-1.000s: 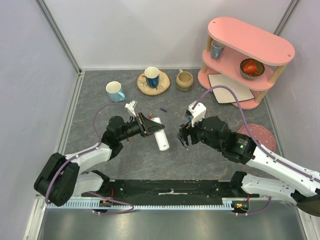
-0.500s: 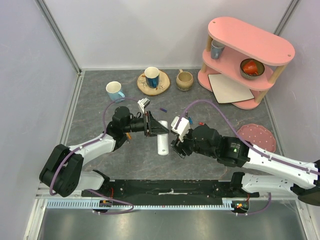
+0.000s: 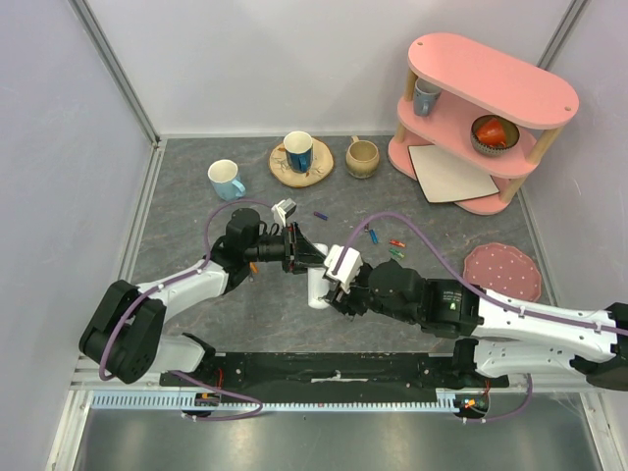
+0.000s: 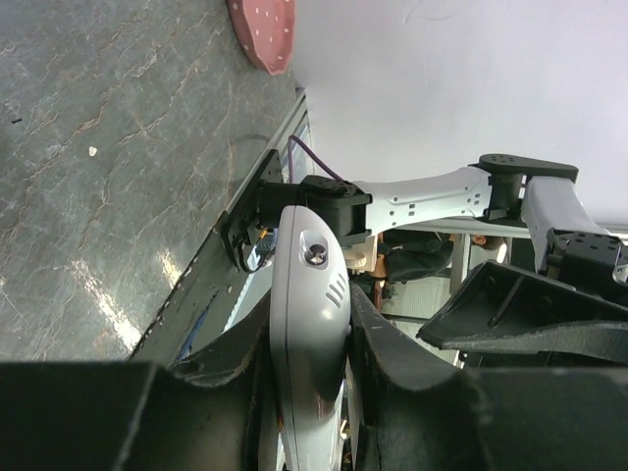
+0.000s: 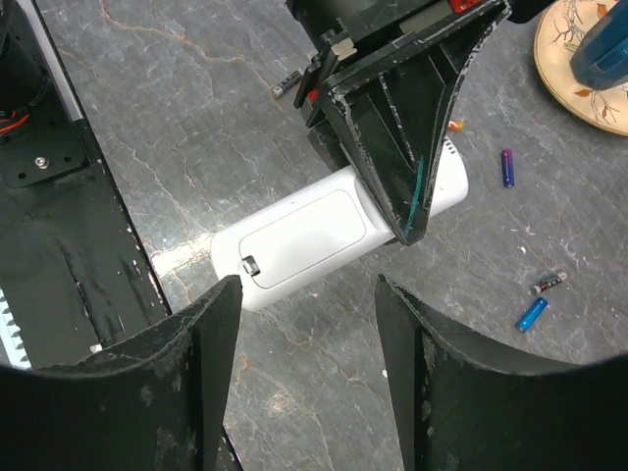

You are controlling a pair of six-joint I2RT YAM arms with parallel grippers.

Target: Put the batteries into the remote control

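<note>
The white remote control [image 3: 317, 287] [image 5: 314, 235] is held back-up well above the table, and its battery cover with a small latch is closed. My left gripper [image 3: 306, 257] [image 4: 309, 324] is shut on the remote's far end, and its dark fingers [image 5: 412, 147] cover that part. My right gripper [image 3: 332, 292] [image 5: 306, 287] hovers open over the remote's near end with nothing between its fingers. Loose batteries lie on the table: a purple one [image 5: 506, 167] [image 3: 320, 215], a blue one [image 5: 531, 314] [image 3: 375, 236] and a dark one [image 5: 549, 284].
At the back stand a blue-and-white mug [image 3: 227, 180], a blue cup on a saucer [image 3: 298, 152] and a tan mug [image 3: 362, 157]. A pink shelf [image 3: 481, 88] fills the back right. A pink dotted mat [image 3: 502, 270] lies behind the right arm.
My right gripper has swung left and now sits at the remote's near end, its jaws a little narrower. The left gripper has drawn the remote slightly toward the middle.
</note>
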